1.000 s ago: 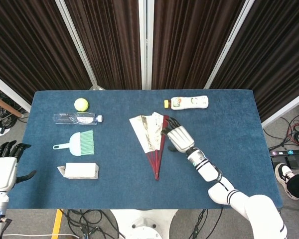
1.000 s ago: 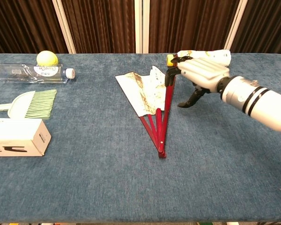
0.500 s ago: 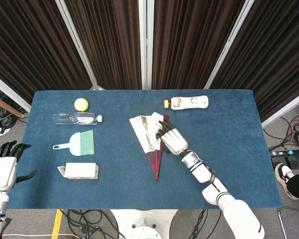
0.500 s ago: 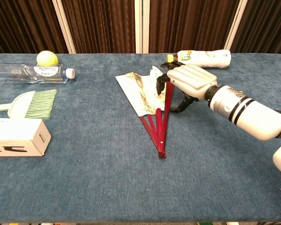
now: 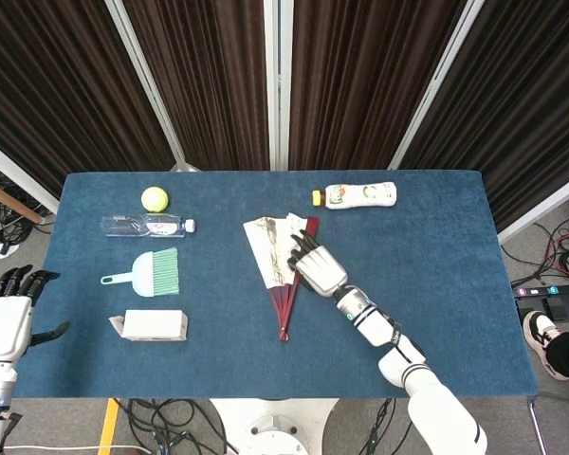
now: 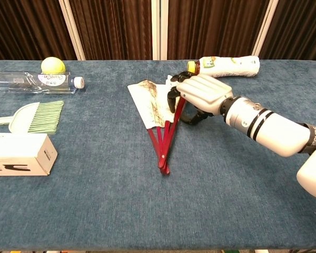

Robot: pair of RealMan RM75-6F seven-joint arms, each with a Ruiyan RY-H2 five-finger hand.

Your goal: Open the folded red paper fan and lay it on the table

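Note:
The red paper fan lies partly spread on the blue table, its cream leaf pointing away from me and its red ribs meeting at a pivot near me. In the chest view the fan sits at table centre. My right hand lies over its right edge. In the chest view the right hand has its fingers curled onto the outer red rib, with the thumb on the rib's other side. My left hand hangs off the table's left edge, fingers apart, holding nothing.
A lying bottle with a yellow cap is beyond the fan. At the left are a tennis ball, a clear water bottle, a green hand brush and a white box.
My right hand has slid left over the fan's right rib. The whole fan has shifted left with it, pivot included. The left hand has stayed put.

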